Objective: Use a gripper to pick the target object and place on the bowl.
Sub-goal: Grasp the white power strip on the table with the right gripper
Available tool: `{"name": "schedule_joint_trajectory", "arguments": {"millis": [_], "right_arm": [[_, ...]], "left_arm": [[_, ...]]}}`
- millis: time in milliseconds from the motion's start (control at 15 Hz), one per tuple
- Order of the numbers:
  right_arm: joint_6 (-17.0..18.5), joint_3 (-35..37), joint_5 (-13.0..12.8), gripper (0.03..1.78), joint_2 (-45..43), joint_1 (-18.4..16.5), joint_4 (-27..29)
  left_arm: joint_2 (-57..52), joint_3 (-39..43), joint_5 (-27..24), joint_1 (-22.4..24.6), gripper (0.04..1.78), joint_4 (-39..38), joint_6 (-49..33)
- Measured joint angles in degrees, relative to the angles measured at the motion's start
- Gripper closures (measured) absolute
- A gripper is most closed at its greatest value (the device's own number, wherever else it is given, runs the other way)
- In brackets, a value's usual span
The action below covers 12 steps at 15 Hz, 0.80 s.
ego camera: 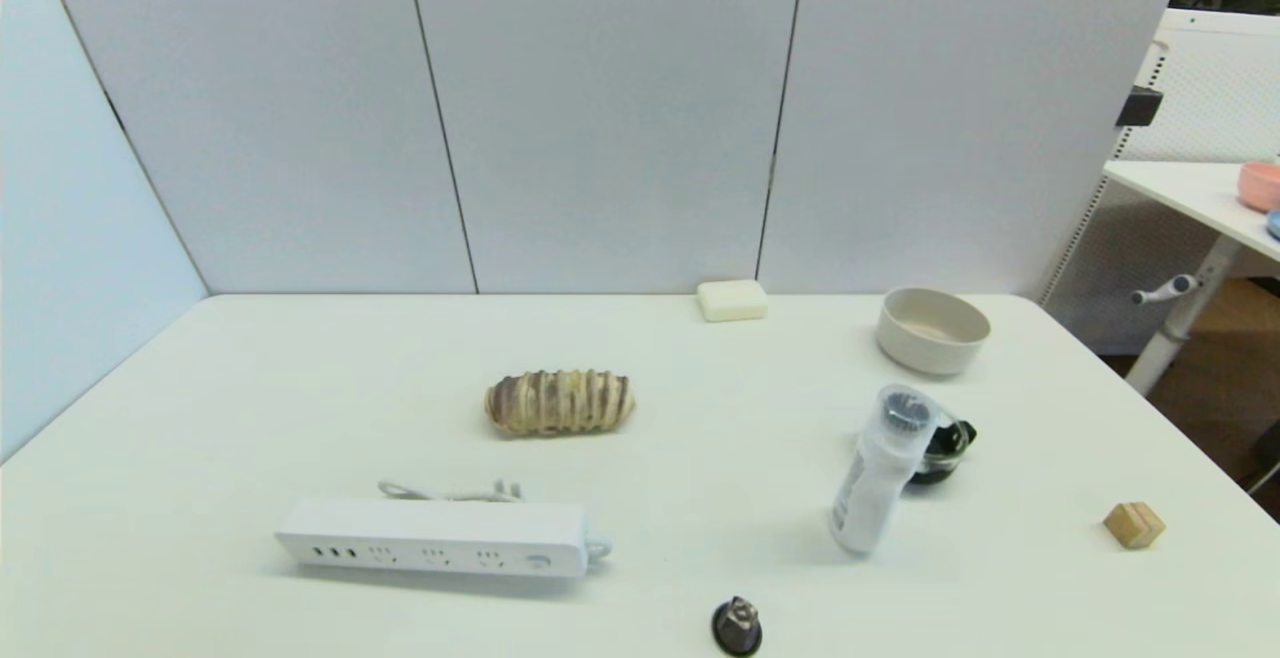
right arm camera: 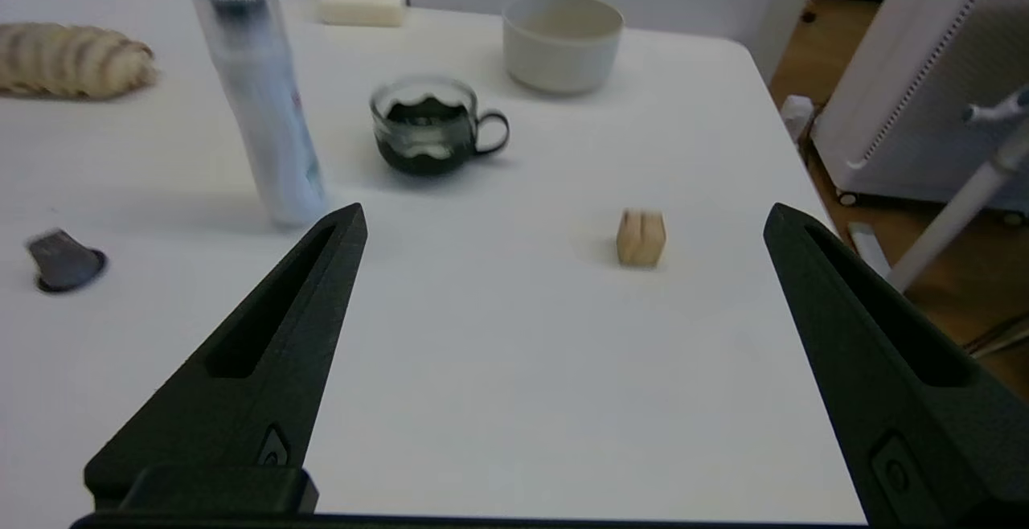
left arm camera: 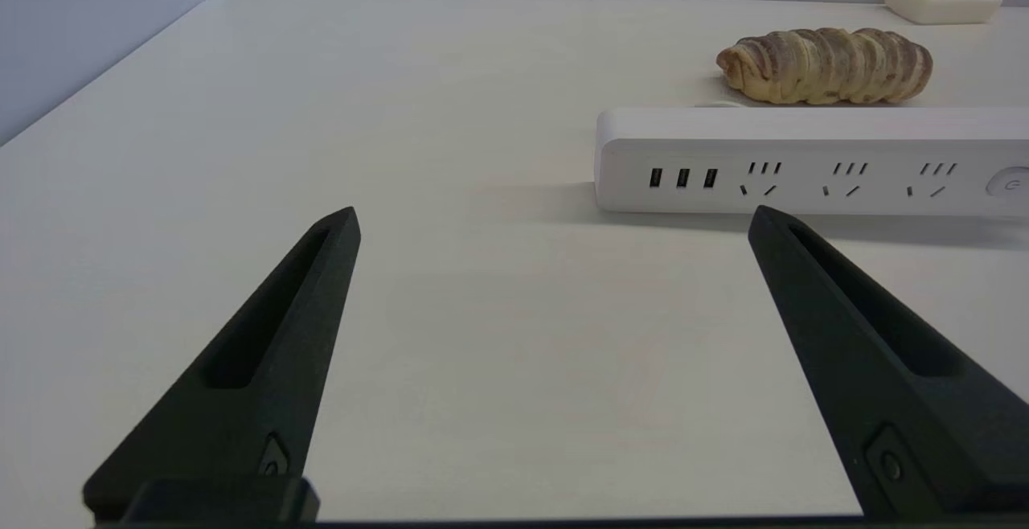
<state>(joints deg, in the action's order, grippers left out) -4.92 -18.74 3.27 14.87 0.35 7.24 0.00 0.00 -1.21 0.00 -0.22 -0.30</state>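
Observation:
The long white power strip point(ego camera: 435, 538) lies flat near the table's front left, sockets facing the front, its short cord behind it. It also shows in the left wrist view point(left arm camera: 812, 161), just beyond my left gripper point(left arm camera: 553, 219), which is open and empty above bare table. The beige-white bowl point(ego camera: 932, 329) stands at the back right and is empty; it also shows in the right wrist view point(right arm camera: 562, 40). My right gripper point(right arm camera: 563, 217) is open and empty over the table's front right. Neither gripper shows in the head view.
A striped bread roll point(ego camera: 559, 402) lies mid-table. A cream soap block point(ego camera: 732, 300) sits at the back wall. A clear bottle point(ego camera: 882, 469) stands beside a dark glass cup point(ego camera: 945, 450). A small wooden block point(ego camera: 1134, 525) and a black clip point(ego camera: 737, 627) lie near the front.

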Motion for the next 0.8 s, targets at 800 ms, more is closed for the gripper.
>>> {"name": "schedule_joint_trajectory", "arguments": {"millis": [800], "right_arm": [[-4.2,-47.0,6.8,0.10,60.3,13.5,-0.4]], "left_arm": [[0.0,0.0,0.0,0.0,0.11,0.0,0.0]]}}
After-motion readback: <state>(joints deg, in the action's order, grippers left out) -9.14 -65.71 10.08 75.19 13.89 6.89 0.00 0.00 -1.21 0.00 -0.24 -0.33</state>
